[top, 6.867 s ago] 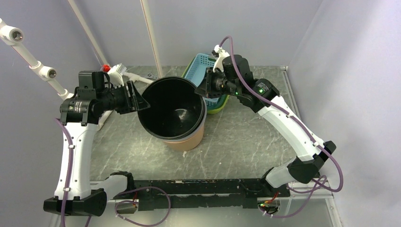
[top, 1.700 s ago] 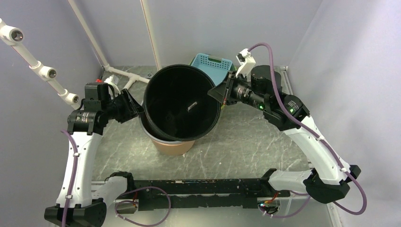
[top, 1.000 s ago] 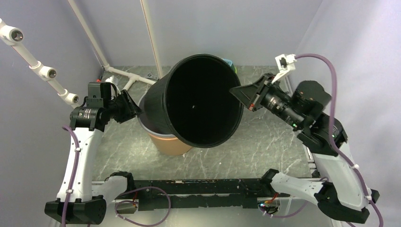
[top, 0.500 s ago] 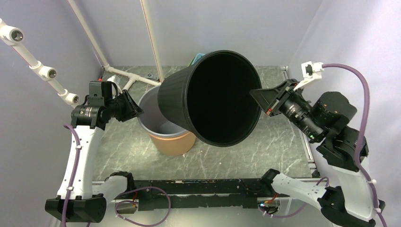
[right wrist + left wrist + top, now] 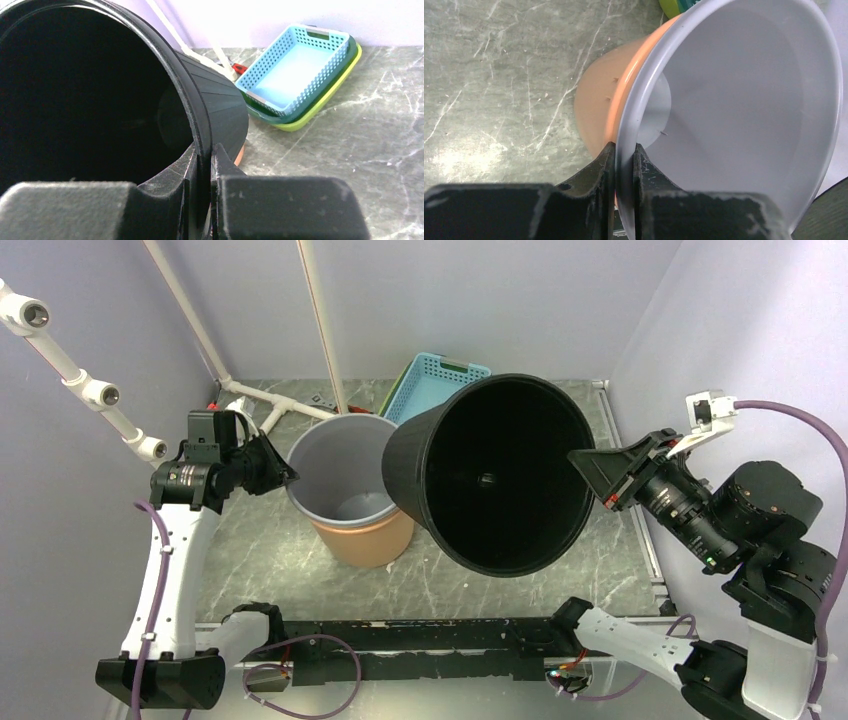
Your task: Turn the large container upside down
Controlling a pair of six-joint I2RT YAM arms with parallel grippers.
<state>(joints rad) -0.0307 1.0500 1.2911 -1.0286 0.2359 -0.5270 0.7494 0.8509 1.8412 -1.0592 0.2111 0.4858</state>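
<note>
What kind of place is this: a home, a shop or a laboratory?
Probably a robot laboratory cell: a left arm and a right arm bolted to a marble-patterned table, plain walls close around it, and a white pipe frame.

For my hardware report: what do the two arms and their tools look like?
The left arm and right arm have white shells, black joints and a purple cable each. The left tool and right tool have flat black fingers with pale scuffs.

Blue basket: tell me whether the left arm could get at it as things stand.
Probably not: the left end effector is shut on the rim of the grey bucket, which stands between it and the blue basket.
</note>
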